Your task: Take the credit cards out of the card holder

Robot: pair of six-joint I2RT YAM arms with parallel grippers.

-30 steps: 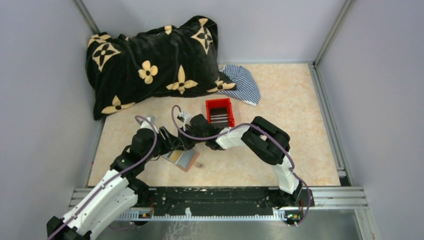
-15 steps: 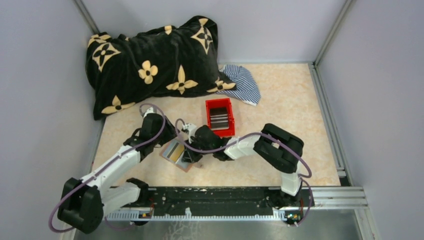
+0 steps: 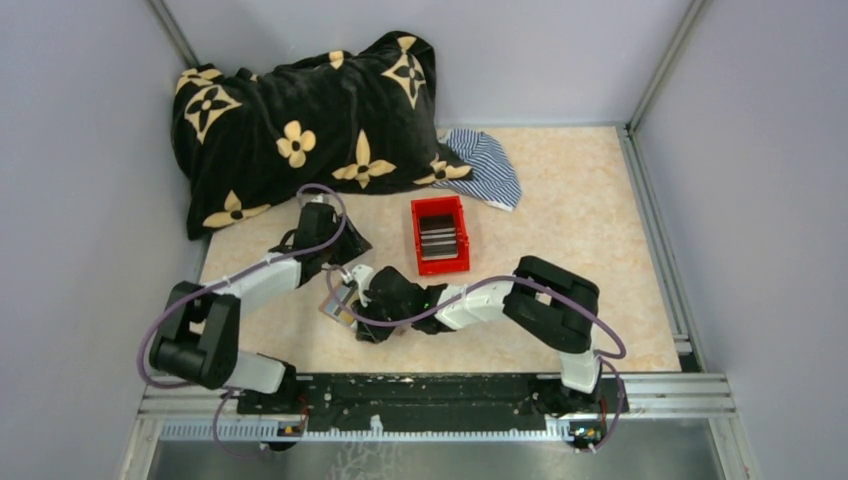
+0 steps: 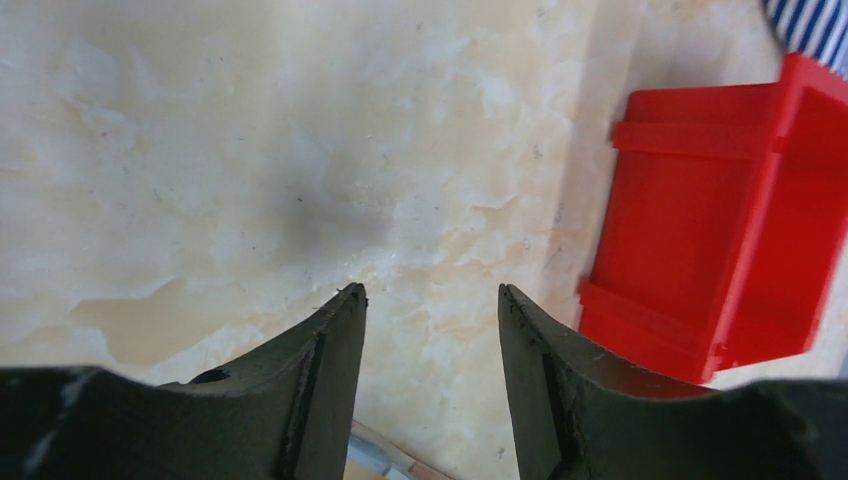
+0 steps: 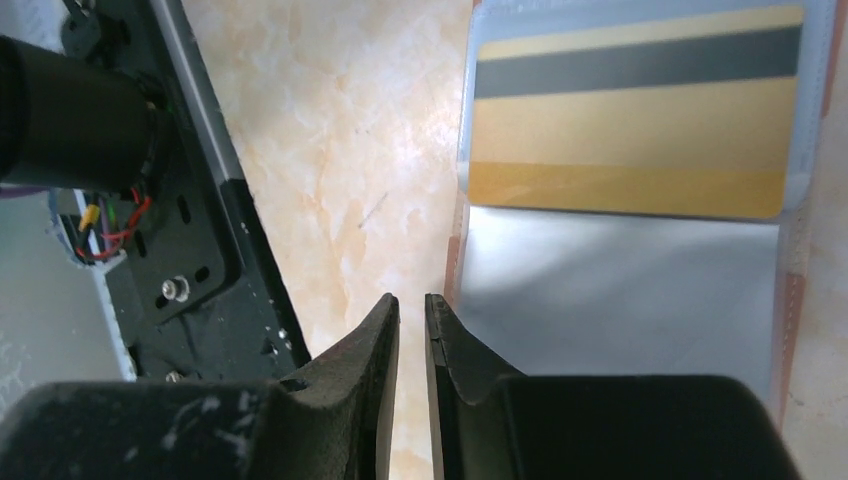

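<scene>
The brown leather-look folding card holder [image 5: 620, 290] lies open on the marbled counter [image 4: 200, 150]. An orange-tan credit card [image 5: 630, 130] sits crosswise in its pocket, its dark stripe running lengthwise. The right end effector [image 5: 412, 300] is all but together at the holder's edge, while the left end effector [image 4: 430, 290] is apart near a red plastic bin [image 4: 700, 230].

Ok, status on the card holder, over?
Left gripper open, empty, near red bin. Right gripper nearly shut at open card holder edge. Gold card in its pocket, not yet out. Nothing in the way.
</scene>
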